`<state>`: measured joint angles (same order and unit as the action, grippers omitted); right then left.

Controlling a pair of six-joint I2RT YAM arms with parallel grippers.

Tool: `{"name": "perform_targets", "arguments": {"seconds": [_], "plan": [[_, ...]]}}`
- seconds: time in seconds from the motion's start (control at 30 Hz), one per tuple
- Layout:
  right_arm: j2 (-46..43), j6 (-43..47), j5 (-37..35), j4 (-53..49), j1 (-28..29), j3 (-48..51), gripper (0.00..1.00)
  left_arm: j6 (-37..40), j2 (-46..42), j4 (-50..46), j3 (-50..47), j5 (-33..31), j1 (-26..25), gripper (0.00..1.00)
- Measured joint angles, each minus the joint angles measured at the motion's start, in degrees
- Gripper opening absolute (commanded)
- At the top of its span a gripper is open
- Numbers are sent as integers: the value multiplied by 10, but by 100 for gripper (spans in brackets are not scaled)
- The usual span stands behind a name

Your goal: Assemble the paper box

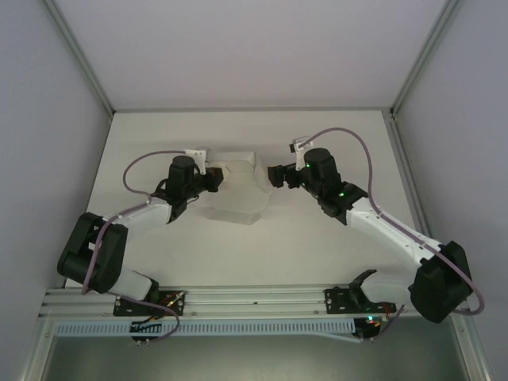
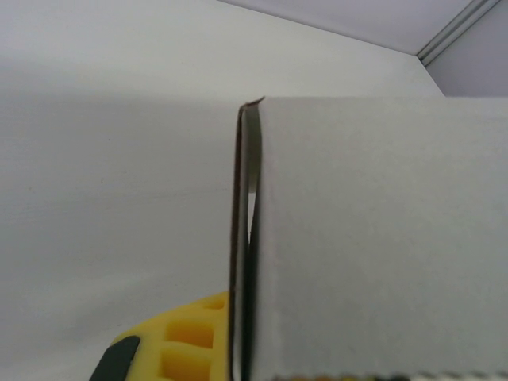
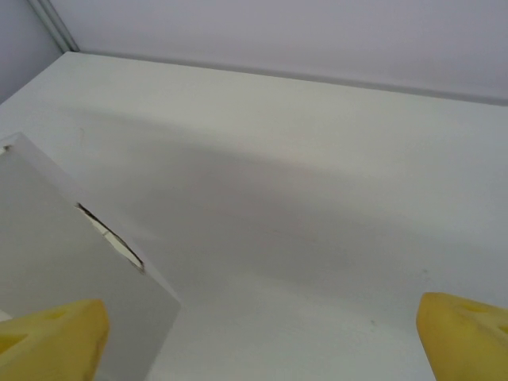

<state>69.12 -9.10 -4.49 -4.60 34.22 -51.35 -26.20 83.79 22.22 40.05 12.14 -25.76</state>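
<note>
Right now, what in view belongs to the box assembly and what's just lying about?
Job: white thin cardboard paper box; left gripper at its edge; right gripper, open beside it.
Other: white table; grey aluminium rail at near edge.

Soft, even light, faint shadows on the table (image 3: 302, 182); the near paper box (image 2: 381, 238) blurred.

No lettering, label, brand or number can be read anywhere I look: the paper box (image 1: 238, 190) is plain white on every face that shows, and the table (image 1: 317, 238) under it is bare white too
</note>
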Motion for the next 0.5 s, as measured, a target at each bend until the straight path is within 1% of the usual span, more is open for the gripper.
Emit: {"name": "perform_targets", "arguments": {"seconds": [0.13,0.23,0.27,0.37,0.5], "plan": [[-33,26,45,-38,-33,0,98,9,-3,0,0,2,0,0],[-39,55,103,-50,-41,0,97,14,-3,-3,0,2,0,0],[-37,66,126,-52,-41,0,94,15,-3,-5,0,2,0,0],[-22,90,186,-58,-40,-5,90,16,-3,-5,0,5,0,0],[25,116,236,-65,-37,-36,83,16,-3,-5,1,7,0,0]]}}
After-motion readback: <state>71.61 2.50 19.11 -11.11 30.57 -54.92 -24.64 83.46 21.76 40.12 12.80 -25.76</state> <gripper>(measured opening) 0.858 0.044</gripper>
